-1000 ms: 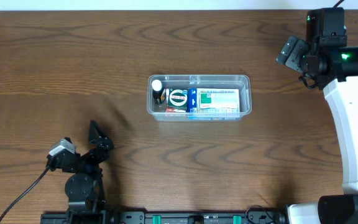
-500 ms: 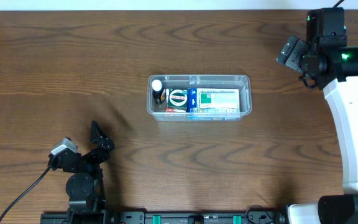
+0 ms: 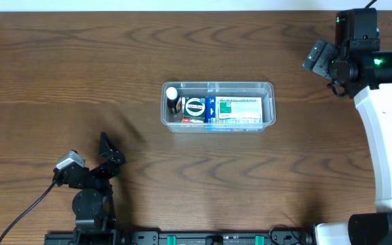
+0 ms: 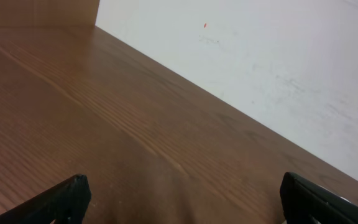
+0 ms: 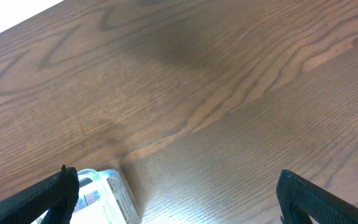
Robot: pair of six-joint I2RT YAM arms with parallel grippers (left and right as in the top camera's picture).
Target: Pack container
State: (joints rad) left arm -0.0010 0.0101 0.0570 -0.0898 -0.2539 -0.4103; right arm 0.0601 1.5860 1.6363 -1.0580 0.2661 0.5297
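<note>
Overhead: 1 container (image 3: 218,84) sits at the middle of the table (image 3: 80,54), well apart from both arms. It holds 1 white-capped bottle (image 3: 172,94), 1 round-labelled pack (image 3: 194,107) and 1 green-and-white box (image 3: 240,109), possibly 1 further blue box between them, and with no loose item in view, packing is judged essentially complete. Left wrist: the left gripper (image 4: 185,186) is spread wide and empty above bare wood. Right wrist: the right gripper (image 5: 176,183) is likewise wide apart and empty, with 1 container corner near its left finger.

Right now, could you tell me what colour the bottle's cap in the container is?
The cap is white; the overhead view shows it best.
</note>
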